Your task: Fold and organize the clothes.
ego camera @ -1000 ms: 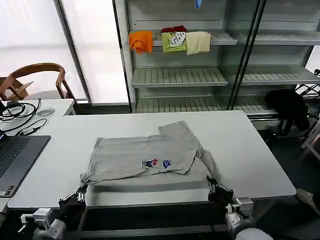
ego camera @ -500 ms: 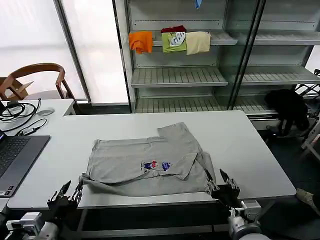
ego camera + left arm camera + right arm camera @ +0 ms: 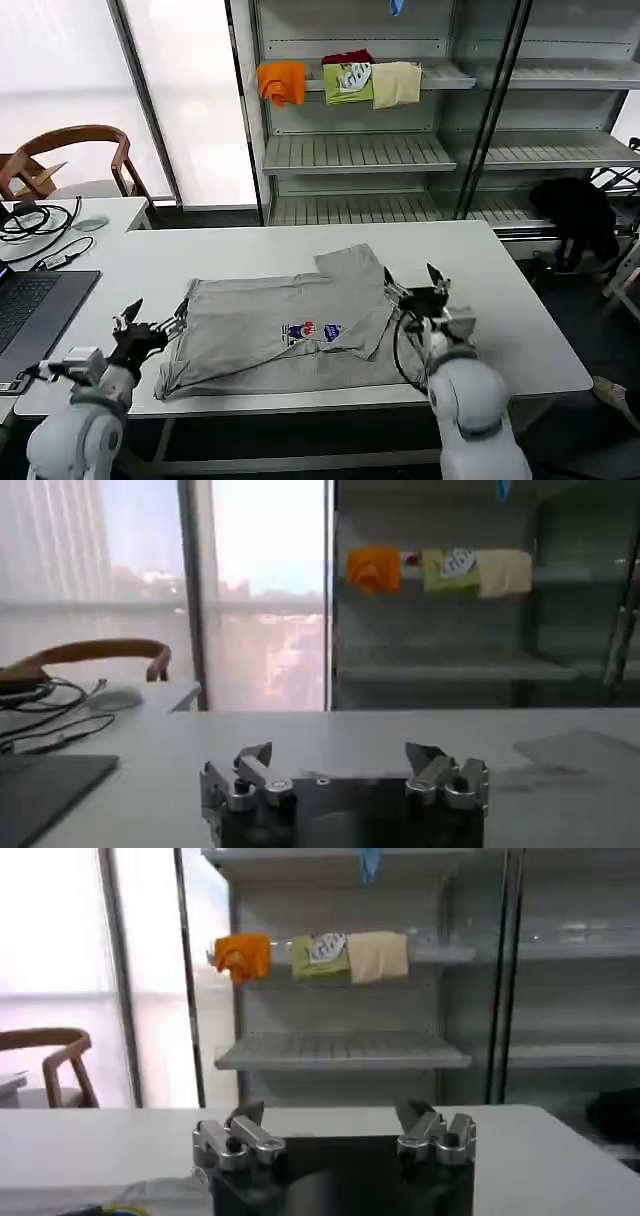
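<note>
Folding: the grey shirt is lying flat between both grippers.
Left gripper: hanging wide open, touching nothing.
Right gripper: hanging wide open too.
Tip: pinching neither edge.

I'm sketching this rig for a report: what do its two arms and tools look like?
Both arms are rounded light grey shells. The left tool and right tool are black with pointed dark fingers on silver metal knuckles. A black cable loops beside the right wrist.

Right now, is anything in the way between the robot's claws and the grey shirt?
Nothing visible. The left gripper hangs open at the grey shirt's left edge, the right gripper open at its right edge, with bare table around them.
</note>
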`<state>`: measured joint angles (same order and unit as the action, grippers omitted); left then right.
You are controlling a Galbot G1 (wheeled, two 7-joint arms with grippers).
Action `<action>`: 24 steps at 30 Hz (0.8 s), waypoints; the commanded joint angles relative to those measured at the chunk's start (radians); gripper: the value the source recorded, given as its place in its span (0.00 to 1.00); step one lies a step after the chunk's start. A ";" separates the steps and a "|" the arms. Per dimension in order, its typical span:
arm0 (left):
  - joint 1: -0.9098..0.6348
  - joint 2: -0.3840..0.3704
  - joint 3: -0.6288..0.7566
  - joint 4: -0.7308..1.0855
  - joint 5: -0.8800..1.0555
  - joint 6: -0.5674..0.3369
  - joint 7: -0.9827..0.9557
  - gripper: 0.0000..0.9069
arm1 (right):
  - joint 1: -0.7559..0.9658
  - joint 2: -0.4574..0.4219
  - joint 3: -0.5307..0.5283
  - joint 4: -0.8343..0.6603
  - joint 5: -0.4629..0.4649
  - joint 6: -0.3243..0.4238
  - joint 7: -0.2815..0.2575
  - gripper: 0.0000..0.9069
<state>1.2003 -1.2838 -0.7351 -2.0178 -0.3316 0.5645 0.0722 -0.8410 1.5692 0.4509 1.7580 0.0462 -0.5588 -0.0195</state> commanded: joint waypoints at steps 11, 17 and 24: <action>-0.498 0.023 0.196 0.652 0.198 0.012 0.099 1.00 | 0.494 0.089 0.002 -0.885 -0.065 0.110 -0.081 0.99; -0.512 0.025 0.194 0.694 0.210 0.011 0.107 1.00 | 0.487 0.089 0.003 -0.904 -0.076 0.123 -0.112 0.91; -0.507 0.029 0.193 0.709 0.228 0.011 0.110 1.00 | 0.469 0.089 -0.008 -0.881 -0.107 0.116 -0.123 0.23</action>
<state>0.7540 -1.2603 -0.5630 -1.4130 -0.1460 0.5741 0.1680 -0.4246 1.6091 0.4429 0.9788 -0.0451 -0.4580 -0.1226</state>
